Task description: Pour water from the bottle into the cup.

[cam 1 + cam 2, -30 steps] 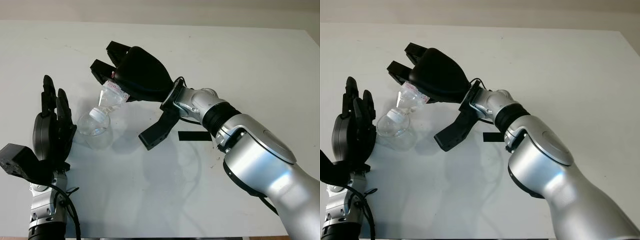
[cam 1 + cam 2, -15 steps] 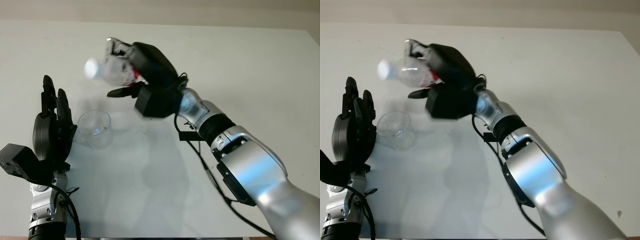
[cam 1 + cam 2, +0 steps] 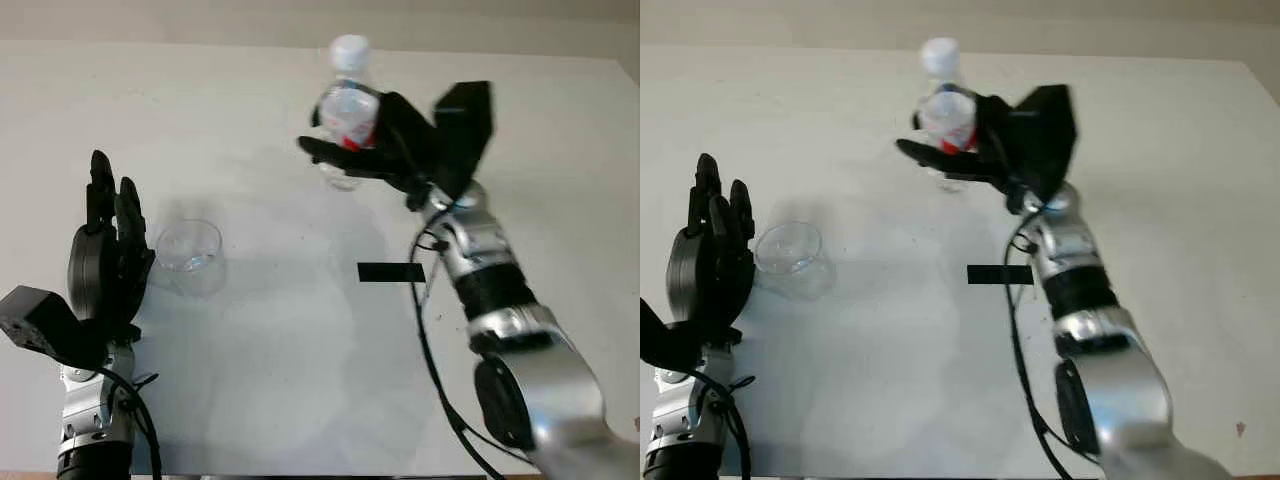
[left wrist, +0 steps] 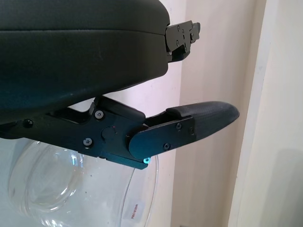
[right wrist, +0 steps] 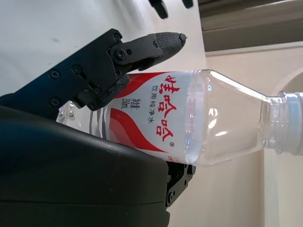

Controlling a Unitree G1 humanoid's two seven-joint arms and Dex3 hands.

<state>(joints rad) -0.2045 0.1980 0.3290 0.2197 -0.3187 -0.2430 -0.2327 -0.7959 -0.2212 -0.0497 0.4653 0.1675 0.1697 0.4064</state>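
The bottle [image 3: 347, 110] is held upright in the right hand [image 3: 400, 150], well above the far-middle of the table [image 3: 560, 150], neck up and well apart from the cup [image 3: 190, 247]. The grip is taken round the red-labelled body: in the right wrist view fingers [image 5: 118, 56] are wrapped over the label w/ the palm shell behind, so the neck and mouth are left free. The bottle looks largely empty; how much water is left cannot be told. A white cap is seen on the mouth in the wrist view.

The cup is stood on the table at the near left, just beside the left hand [image 3: 105, 265]. That hand is open and holds nothing; it is held edge-up next to the cup, probably as a guard or steadier so the cup is not knocked while poured into. Whether the cup wall is touched cannot be told. In the left wrist view the cup [image 4: 71, 189] is seen close under a finger [image 4: 189, 125]. Whether water is in it cannot be made out.

Judging by the upright hold away from the cup, no pouring is under way now.
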